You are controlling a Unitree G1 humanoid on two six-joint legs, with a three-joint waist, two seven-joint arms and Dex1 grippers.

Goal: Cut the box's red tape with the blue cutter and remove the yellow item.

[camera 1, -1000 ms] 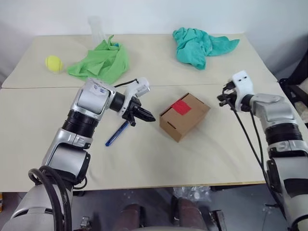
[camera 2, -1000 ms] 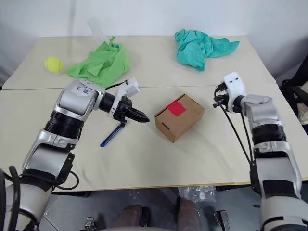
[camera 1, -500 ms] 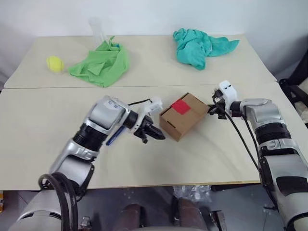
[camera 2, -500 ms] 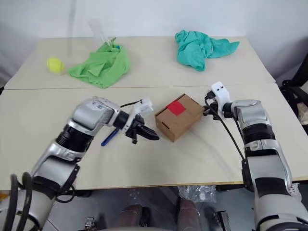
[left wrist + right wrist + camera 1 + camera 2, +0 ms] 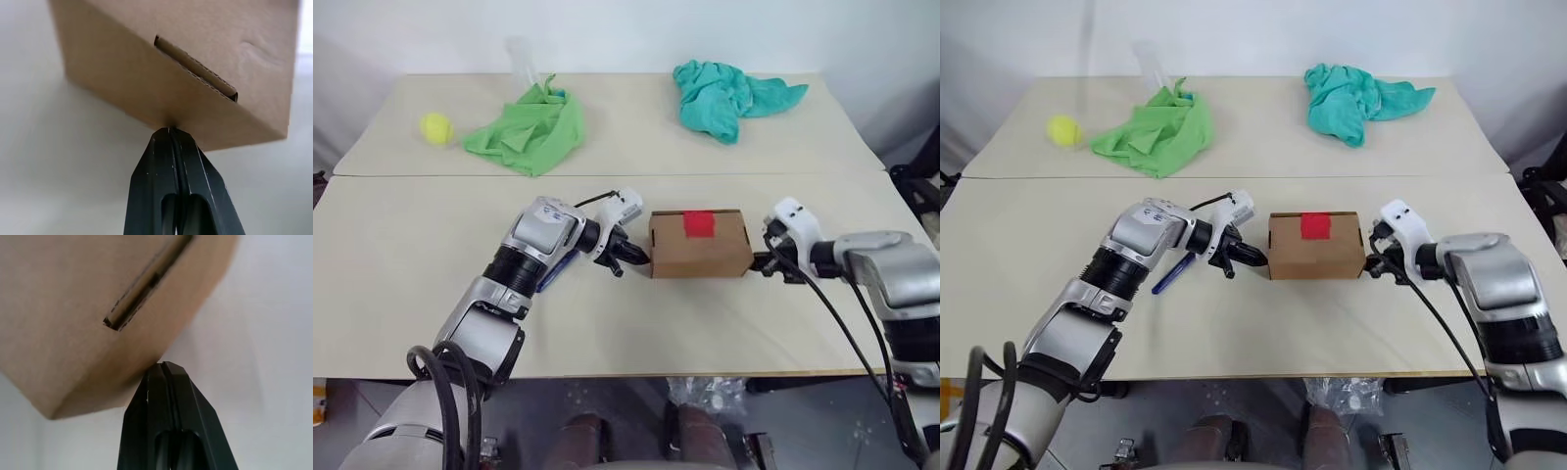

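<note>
Sitting between both pincers, box [image 5: 1316,247]

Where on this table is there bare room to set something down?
Free: the near strip in front of the box, and the far middle between the green cloth and teal cloth. Crowded: beside the box, where the left gripper, right gripper and blue cutter sit.

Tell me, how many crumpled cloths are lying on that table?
2. A light green cloth lies at the far left, near the tennis ball; a teal cloth lies at the far right. Neither touches the box.
</note>
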